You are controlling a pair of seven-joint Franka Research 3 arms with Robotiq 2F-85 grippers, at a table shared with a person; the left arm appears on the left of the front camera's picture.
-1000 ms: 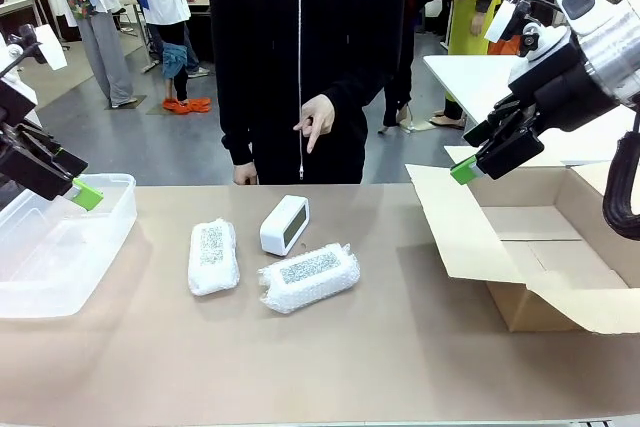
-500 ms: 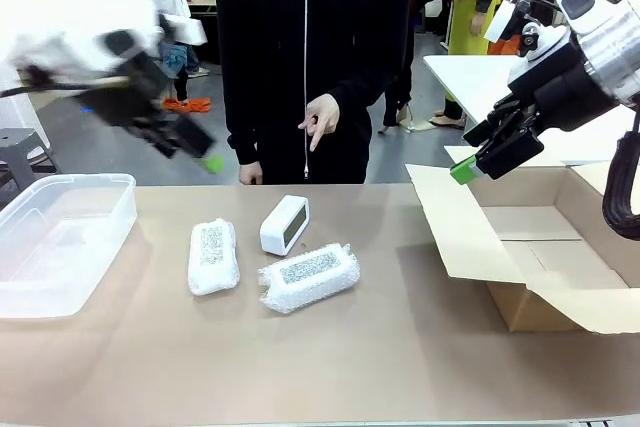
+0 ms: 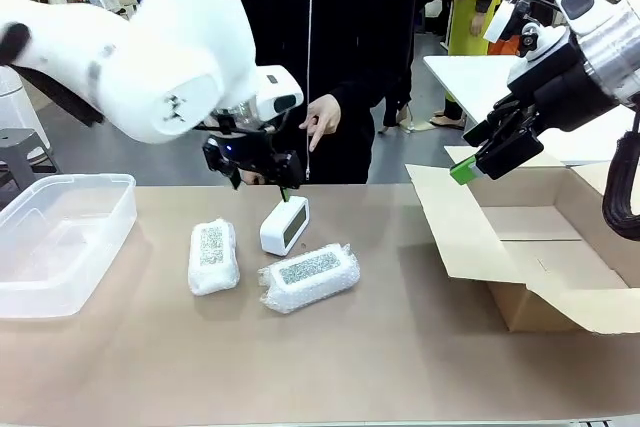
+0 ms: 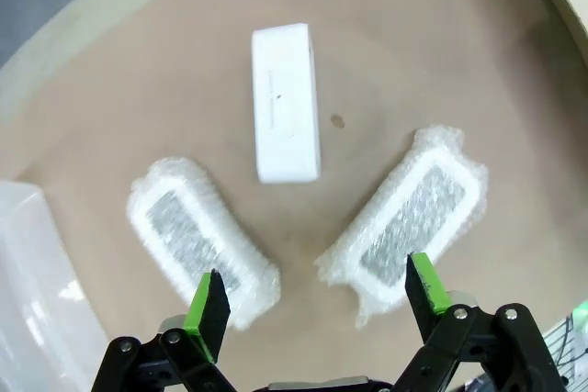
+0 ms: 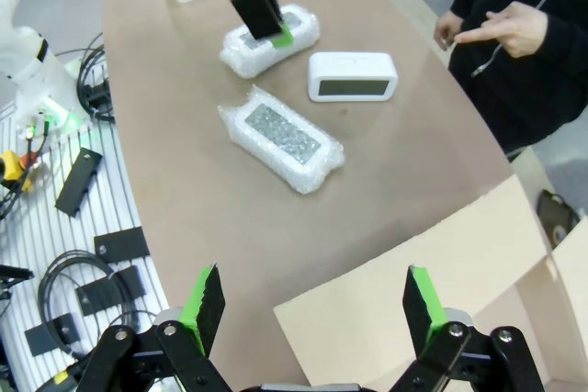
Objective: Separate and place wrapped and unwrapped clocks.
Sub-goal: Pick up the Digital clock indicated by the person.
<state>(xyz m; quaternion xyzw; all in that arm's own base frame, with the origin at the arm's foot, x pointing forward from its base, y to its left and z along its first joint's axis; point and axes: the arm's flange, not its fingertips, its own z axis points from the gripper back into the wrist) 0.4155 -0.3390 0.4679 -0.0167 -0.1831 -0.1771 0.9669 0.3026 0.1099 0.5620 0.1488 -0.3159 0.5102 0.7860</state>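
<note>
My left pincer [image 4: 314,284] hangs wide open, empty, over the bare clock [image 3: 285,224] near the far edge of the desk [image 3: 400,357], both wrapped clocks [image 3: 212,255] [image 3: 310,275] just nearer me. My right pincer [image 5: 312,305] gapes empty above the cardboard box [image 3: 560,247].

- Bright, even indoor light falls from overhead; the table [image 3: 400,347] is uniformly lit, without hard glare.
- Shadows are soft and short: a faint dark rim lies under the nearer wrapped clock [image 3: 309,276] and the bare clock [image 3: 284,225].
- In the front view the left arm [image 3: 150,57] is slightly smeared toward the picture's left edge; the rest is sharp.
- Both wrist views bulge outward, and the table's edge bends into an arc.
- In the left wrist view the bare clock's white top looks nearly washed out.
</note>
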